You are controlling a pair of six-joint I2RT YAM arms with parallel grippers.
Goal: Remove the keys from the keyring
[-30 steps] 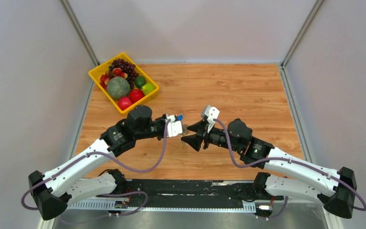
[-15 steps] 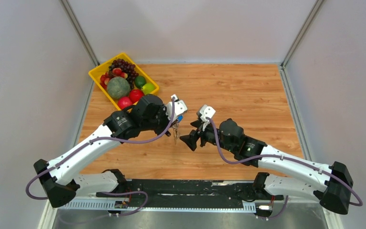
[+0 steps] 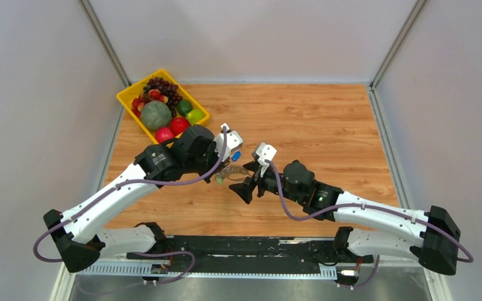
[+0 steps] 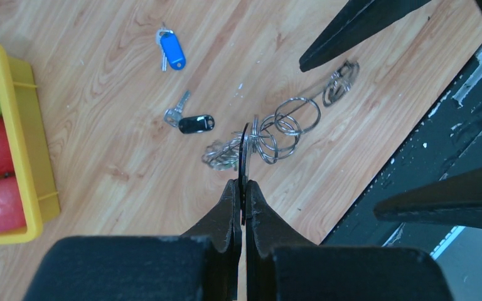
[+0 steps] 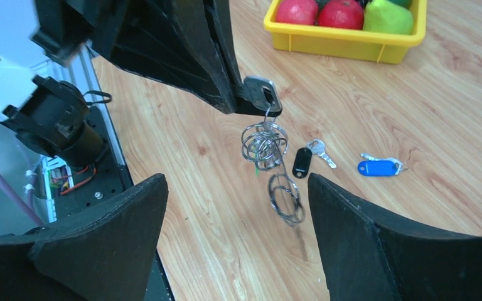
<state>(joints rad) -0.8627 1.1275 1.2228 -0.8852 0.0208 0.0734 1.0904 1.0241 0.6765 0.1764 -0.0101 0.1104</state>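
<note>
My left gripper [image 4: 242, 185] is shut on a silver key [image 5: 262, 91], seen edge-on in the left wrist view. From that key hangs the keyring [image 5: 263, 144], a cluster of wire loops with a further pair of rings [image 5: 287, 197] dangling blurred below it, above the wood. My right gripper [image 5: 238, 238] stands wide open just in front of the hanging rings, touching nothing. Two keys lie loose on the table: one with a black tag [image 4: 191, 122] and one with a blue tag [image 4: 172, 50]. From above, the bunch [image 3: 229, 170] hangs between both grippers.
A yellow basket [image 3: 125, 100] of fruit stands at the back left, close behind the left arm; its rim [image 4: 28, 125] shows in the left wrist view. The black base rail [image 3: 245, 248] runs along the table's near edge.
My left gripper has kept hold of the key with the rings hanging from it and shifted slightly left. The right gripper has opened wide.
</note>
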